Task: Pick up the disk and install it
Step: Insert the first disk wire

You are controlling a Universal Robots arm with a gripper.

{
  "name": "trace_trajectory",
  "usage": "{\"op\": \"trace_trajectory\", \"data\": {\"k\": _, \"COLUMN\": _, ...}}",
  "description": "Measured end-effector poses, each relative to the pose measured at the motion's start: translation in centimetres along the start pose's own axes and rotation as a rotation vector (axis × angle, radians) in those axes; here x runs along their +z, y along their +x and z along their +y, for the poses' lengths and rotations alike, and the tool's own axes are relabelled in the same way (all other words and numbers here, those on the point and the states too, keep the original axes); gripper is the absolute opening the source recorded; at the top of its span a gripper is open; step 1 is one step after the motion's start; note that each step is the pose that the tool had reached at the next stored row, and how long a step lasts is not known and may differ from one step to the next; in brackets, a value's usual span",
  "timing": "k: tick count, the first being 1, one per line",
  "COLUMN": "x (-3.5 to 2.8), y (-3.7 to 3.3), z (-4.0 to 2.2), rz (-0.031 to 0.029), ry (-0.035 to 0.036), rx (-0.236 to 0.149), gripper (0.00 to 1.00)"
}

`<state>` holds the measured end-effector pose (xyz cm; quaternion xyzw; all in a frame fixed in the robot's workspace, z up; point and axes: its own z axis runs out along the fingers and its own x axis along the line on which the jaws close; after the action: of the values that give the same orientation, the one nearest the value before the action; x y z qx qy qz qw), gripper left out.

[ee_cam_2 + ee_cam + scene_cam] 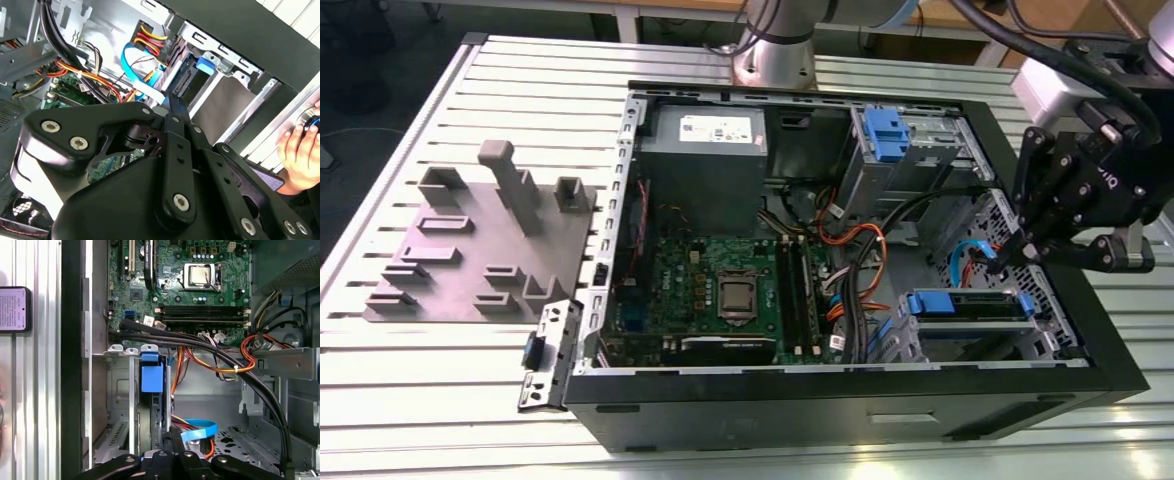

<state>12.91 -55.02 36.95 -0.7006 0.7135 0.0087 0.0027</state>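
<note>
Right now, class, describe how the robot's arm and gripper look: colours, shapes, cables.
The gripper is black: angular linked bars joined by silver screws. The arm has a round silver-grey column, and thick black cables run to its pale grey wrist.

One computer case [854,410] stands open on the worktop [427,400]. In it I count one motherboard [707,270], one grey power supply [707,150] and one disk [967,304]. One grey fixture plate [480,250] and one hand [300,150] are there too.
</note>
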Motion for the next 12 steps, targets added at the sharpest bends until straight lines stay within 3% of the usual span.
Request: {"op": "trace_trajectory", "data": {"k": 12, "x": 0.00, "y": -0.10, "z": -0.15, "rz": 0.0000, "ry": 0.0000, "rx": 0.000, "gripper": 0.11}}
